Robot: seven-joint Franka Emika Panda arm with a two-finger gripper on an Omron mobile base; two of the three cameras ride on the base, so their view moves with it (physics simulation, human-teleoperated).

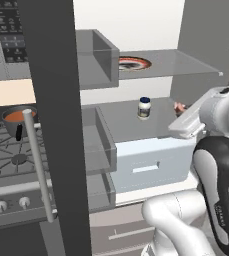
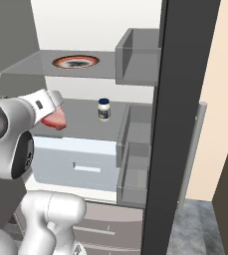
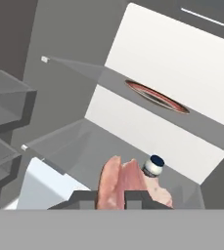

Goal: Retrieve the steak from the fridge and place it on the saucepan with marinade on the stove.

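Note:
The fridge stands open, and its grey middle shelf (image 1: 117,122) (image 2: 80,113) lies straight ahead. My gripper (image 3: 109,199) (image 2: 56,115) is shut on the steak (image 3: 128,184) (image 2: 55,120) (image 1: 178,106), a red marbled slab held on edge between the fingers, near the front of that shelf. The saucepan (image 1: 19,118) with orange-red liquid sits on the stove's black grates (image 1: 6,156), to the left beyond the open fridge door (image 1: 56,125).
A small dark-lidded jar (image 1: 144,108) (image 2: 104,109) (image 3: 155,165) stands on the middle shelf just behind the steak. A patterned plate (image 1: 134,63) (image 2: 75,62) lies on the upper shelf. Below is a white drawer (image 1: 151,162) (image 2: 75,162). Door bins (image 2: 135,149) flank the opening.

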